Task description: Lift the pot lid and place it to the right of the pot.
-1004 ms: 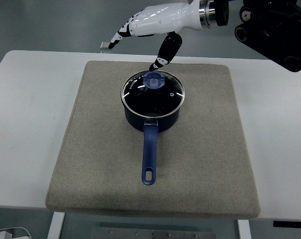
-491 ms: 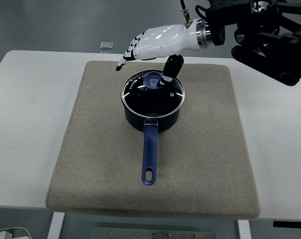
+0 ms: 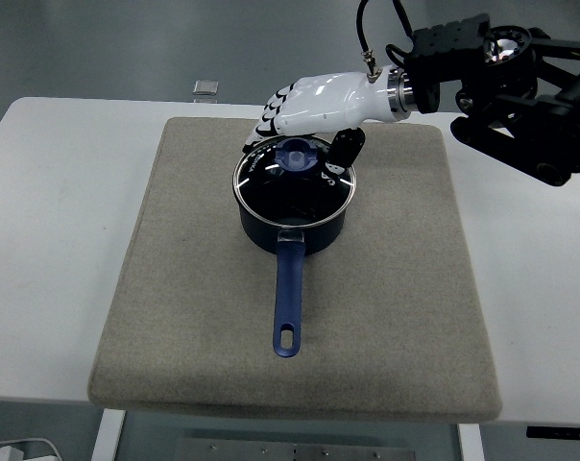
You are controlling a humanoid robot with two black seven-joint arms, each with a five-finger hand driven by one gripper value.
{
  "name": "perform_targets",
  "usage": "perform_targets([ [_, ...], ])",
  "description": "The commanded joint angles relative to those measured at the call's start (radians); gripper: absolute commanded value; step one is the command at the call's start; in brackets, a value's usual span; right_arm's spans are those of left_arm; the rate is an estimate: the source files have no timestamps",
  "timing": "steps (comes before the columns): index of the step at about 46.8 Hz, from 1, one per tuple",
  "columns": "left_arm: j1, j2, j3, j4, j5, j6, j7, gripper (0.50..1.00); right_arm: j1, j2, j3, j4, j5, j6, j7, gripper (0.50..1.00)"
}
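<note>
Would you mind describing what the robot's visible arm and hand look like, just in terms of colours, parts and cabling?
Only the right arm shows: bulky black links and joints, with a black cable looping above the wrist. A silver metal ring joins it to the right hand, which has a glossy white shell, black-and-white segmented fingers and a black thumb.

A white table (image 3: 69, 192) bears a beige mat (image 3: 175, 317); behind, seemingly grey-green floor (image 3: 127, 43).
</note>
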Motion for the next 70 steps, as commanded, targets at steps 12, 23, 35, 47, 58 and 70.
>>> perform_targets([
  [12, 0.0, 0.0, -0.002, 0.0, 0.0, 0.0, 0.0, 1.0, -0.011, 0.026, -0.002, -0.007, 0.0, -0.012, 0.0, 0.915],
  [23, 0.0, 0.0, 0.0, 0.0, 0.0, 0.0, 0.0, 1.0, -0.02, 0.027, -0.004, -0.03, -0.001, -0.035, 0.0, 0.915],
  [35, 0.0, 0.0, 0.0, 0.0, 0.0, 0.0, 0.0, 1.0, -0.028, 0.029, -0.004, -0.035, -0.004, -0.046, 0.0, 0.915],
  [47, 0.0, 0.0, 0.0, 0.0, 0.0, 0.0, 0.0, 1.0, -0.04, 0.039, -0.024, -0.047, -0.044, -0.087, 0.0, 0.915],
  [58, 0.0, 0.0, 0.0, 0.0, 0.0, 0.0, 0.0, 1.0, -0.039, 0.042, -0.033, -0.053, -0.044, -0.09, 0.0, 0.915],
  [70, 0.0, 0.0, 0.0, 0.0, 0.0, 0.0, 0.0, 1.0, -0.04, 0.044, -0.034, -0.058, -0.044, -0.09, 0.0, 0.913],
])
